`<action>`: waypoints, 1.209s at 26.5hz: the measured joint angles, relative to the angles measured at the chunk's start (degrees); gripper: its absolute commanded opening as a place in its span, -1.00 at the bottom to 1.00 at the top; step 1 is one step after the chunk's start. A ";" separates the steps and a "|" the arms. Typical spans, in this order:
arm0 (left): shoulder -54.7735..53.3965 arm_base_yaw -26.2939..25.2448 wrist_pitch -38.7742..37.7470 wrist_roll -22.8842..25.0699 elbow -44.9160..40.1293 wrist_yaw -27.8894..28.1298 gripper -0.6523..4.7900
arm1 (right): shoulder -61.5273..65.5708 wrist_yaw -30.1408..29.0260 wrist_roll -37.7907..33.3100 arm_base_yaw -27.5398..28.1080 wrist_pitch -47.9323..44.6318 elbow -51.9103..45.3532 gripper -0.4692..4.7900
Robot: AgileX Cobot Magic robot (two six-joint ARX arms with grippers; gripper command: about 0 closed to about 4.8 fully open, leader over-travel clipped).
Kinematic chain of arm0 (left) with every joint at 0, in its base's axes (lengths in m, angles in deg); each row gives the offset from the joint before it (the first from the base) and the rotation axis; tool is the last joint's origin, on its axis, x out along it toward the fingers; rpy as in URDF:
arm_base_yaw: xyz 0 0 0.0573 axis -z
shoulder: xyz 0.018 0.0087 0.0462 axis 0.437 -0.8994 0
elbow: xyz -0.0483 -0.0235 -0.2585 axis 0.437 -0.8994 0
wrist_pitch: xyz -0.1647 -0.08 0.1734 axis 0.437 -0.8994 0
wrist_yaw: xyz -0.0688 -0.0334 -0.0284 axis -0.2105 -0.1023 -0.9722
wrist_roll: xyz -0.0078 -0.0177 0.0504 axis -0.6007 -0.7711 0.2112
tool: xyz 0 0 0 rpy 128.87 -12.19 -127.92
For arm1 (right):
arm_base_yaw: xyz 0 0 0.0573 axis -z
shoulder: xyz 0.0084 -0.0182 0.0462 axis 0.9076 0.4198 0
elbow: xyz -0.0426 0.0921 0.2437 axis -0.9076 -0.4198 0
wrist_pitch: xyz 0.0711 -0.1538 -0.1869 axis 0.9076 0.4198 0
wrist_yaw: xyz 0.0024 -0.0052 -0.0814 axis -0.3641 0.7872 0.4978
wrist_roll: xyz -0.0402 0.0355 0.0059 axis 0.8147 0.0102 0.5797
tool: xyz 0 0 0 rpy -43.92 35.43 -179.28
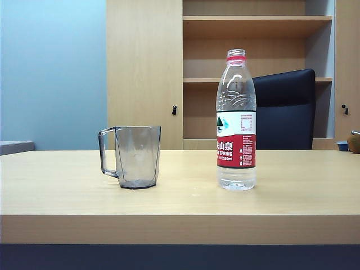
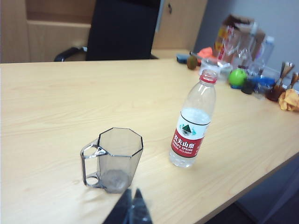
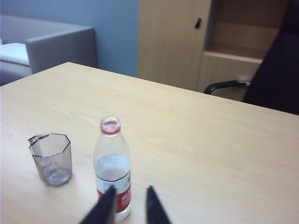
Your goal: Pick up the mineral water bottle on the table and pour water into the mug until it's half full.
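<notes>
Two things stand upright and well apart on my light wood-grain bench (image 1: 56,185): to the left the smoky-grey transparent faceted mug (image 1: 136,156) with its squared handle turned outward, empty as far as I can tell, and to the right the tall clear plastic mineral water bottle (image 1: 236,121), uncapped, with a red neck ring and red-and-white label.

My left gripper (image 2: 132,207) hangs well away from the mug, its dark fingers pressed together, holding nothing.

My right gripper (image 3: 127,205) hovers before the bottle's label, its fingers slightly parted and empty; that gap looks narrower than the bottle.

I judge the step is reaching: I should spread wider, straddle the label band, then squeeze gently so the open neck spills no water.
</notes>
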 measured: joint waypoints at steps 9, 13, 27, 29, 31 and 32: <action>-6.14 0.00 -0.09 1.90 3.50 -1.33 -0.78 | 17.53 3.19 -7.06 -9.55 -14.64 -3.02 -0.25; -6.14 0.00 0.04 2.01 3.50 -0.90 -0.78 | 18.38 10.95 -13.73 -14.27 -33.40 -14.19 -0.25; -6.12 0.00 -0.24 2.03 3.50 0.24 -0.78 | 20.31 38.95 -11.58 -33.90 -63.76 -44.19 1.00; -6.12 0.00 -0.55 2.03 3.50 0.26 -0.78 | 22.56 39.12 -11.32 -33.94 -64.67 -44.17 1.00; -6.12 0.00 -0.90 2.03 3.50 0.26 -0.78 | 25.97 39.06 -11.26 -33.97 -66.60 -44.22 1.00; -6.12 0.00 -1.18 2.03 3.50 0.26 -0.78 | 28.89 39.04 -10.88 -33.97 -68.94 -44.19 1.00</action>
